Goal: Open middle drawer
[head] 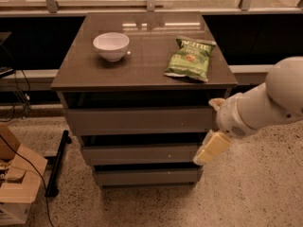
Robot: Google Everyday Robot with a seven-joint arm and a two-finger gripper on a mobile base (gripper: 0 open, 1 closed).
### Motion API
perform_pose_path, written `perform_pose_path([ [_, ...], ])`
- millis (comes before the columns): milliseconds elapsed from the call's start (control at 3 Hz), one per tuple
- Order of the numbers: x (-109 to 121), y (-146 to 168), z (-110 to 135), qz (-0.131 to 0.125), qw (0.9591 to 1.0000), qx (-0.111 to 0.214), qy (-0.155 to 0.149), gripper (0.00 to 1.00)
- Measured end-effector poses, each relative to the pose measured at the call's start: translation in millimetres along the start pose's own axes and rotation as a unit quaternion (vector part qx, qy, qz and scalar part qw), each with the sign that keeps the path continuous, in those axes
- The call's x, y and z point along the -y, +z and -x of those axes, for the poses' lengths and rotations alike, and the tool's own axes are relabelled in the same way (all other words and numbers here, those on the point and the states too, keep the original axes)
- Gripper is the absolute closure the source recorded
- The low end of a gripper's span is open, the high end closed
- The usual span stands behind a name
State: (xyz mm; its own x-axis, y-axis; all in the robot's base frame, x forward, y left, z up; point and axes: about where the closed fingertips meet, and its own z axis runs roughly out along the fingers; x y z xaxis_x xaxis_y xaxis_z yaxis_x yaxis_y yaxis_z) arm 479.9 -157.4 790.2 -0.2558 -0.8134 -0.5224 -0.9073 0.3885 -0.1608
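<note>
Middle drawer [139, 153] looks flat, grey-brown; end effector [210, 148] at its right edge, grip unclear.

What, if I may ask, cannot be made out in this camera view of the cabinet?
- Inside of the middle drawer: hidden behind its own front and in shadow.
- The pincer, at that drawer's right end: whether it touches the front cannot be told from this angle.
- The arm: cut off by the right edge.
- The chip bag: print too small to read.
- The cardboard box: cut off by the left edge.

Cabinet top [142, 63]: bowl [111, 45], chip bag [190, 59]; pincer [207, 130] alongside
</note>
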Motion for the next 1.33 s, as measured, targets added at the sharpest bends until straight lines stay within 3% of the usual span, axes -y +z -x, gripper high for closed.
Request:
perform_pose_path([
  [333, 6, 42, -12, -0.005, 0.9987, 0.047, 0.02, 0.0],
  [667, 17, 90, -25, 0.008, 0.9947, 0.092, 0.046, 0.0],
  [1000, 34, 131, -40, 0.02, 0.991, 0.111, 0.071, 0.0],
  [1333, 32, 138, -44, 0.027, 0.9904, 0.112, 0.076, 0.0],
])
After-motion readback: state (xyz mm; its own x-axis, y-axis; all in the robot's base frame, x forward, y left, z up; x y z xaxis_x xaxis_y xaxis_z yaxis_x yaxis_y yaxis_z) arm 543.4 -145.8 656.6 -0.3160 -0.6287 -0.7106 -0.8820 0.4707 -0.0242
